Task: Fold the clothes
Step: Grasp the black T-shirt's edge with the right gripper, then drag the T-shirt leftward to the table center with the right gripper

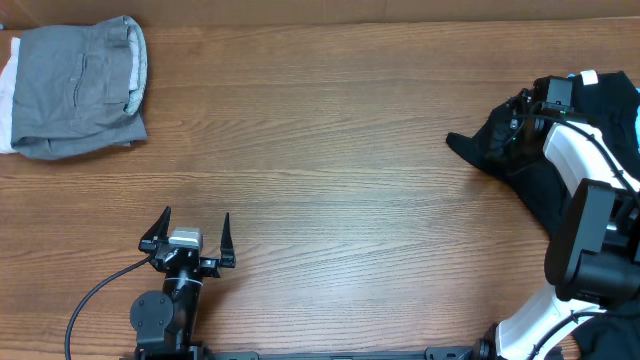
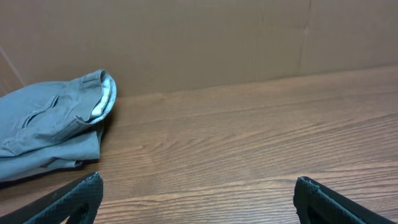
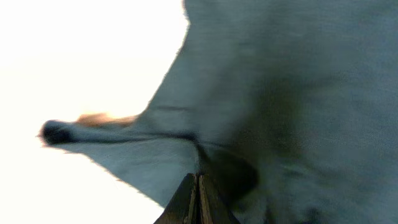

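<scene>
A dark garment (image 1: pixel 500 150) lies crumpled at the right edge of the table. My right gripper (image 1: pixel 520 115) is shut on a pinch of its fabric; in the right wrist view the jaws (image 3: pixel 198 180) are pressed together with the dark cloth (image 3: pixel 280 93) bunched around them. A folded grey garment (image 1: pixel 80 88) sits at the far left corner, also in the left wrist view (image 2: pixel 50 121). My left gripper (image 1: pixel 188 238) is open and empty near the front edge, its fingertips spread wide over bare wood (image 2: pixel 198 186).
A white cloth (image 1: pixel 8 85) peeks out under the grey garment at the left edge. A cardboard wall (image 2: pixel 199 37) runs along the back of the table. A black cable (image 1: pixel 95 300) trails from the left gripper's wrist.
</scene>
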{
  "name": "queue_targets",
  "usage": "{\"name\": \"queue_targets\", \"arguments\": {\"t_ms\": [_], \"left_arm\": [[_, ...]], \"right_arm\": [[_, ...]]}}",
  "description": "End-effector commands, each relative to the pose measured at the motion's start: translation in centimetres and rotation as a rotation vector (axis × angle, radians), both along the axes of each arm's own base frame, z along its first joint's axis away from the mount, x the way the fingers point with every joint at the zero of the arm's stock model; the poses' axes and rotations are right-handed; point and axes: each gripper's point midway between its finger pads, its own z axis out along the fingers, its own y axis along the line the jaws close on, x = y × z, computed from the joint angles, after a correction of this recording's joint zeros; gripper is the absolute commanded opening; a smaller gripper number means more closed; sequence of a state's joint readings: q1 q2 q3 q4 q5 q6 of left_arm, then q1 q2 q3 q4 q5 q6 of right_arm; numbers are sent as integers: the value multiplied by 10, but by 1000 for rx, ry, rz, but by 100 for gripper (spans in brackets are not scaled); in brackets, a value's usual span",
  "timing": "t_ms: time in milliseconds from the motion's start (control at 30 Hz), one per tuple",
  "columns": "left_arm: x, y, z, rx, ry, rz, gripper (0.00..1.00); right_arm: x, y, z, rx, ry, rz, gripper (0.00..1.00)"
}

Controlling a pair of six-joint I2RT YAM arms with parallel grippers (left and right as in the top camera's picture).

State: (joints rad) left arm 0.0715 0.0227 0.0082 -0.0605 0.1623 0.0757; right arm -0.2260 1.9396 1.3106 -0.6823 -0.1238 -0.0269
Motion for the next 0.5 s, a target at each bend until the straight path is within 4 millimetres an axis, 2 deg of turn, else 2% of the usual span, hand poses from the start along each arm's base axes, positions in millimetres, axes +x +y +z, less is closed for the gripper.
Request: {"name": "queue_targets", "arguments": {"t_ms": [0,133,267,367,467], "left_arm": [[0,1,-2,-20,6,8,100],[0,1,-2,-20,6,8,100],[0,1,-2,-20,6,8,100],[0,1,-2,-20,6,8,100],[0,1,-2,-20,6,8,100]], "right_arm": [[19,58,19,237,-92,118,4],[46,105,57,342,-184,189,4],[70,164,103,364,-277,301,4],[76,217,133,380,-342,402,4],[71,271,148,423,-383,468,4]]}}
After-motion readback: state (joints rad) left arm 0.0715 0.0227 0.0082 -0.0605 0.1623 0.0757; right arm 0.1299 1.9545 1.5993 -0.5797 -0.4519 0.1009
